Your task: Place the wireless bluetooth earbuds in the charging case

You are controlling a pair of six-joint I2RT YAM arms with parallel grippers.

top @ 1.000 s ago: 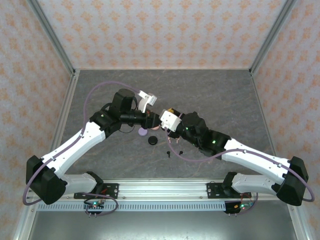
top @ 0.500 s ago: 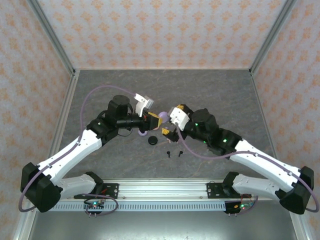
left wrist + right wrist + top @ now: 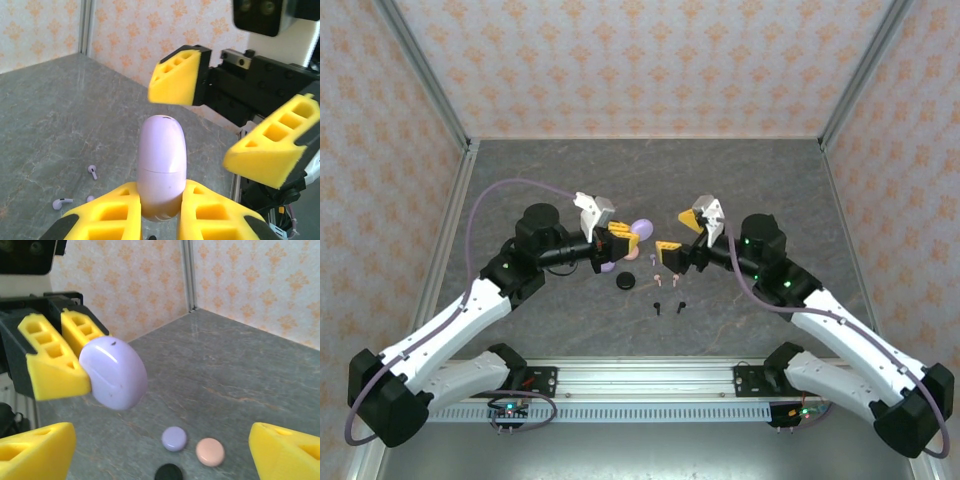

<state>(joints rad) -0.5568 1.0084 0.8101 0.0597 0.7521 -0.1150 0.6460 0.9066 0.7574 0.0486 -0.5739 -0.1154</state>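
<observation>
Gap between lilac case (image 3: pixel 639 229) in left gripper (image 3: pixel 619 238) and spread right gripper (image 3: pixel 680 234)

My arms are white shells with black joints and black bases, a lilac cable (image 3: pixel 520 181) looping along each, and my left claw (image 3: pixel 623 236) and right claw (image 3: pixel 680 233) wear yellow wedge fingers (image 3: pixel 100 215) with square hollows.

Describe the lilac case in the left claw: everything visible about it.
The smooth lilac oval plastic-looking charging case is glossy, with a thin seam across it; it looks shut. It sticks lengthwise out of the left claw, whose yellow foam fingers pinch its base from both sides. It is held above the grey stone-patterned table, touching nothing else.
</observation>
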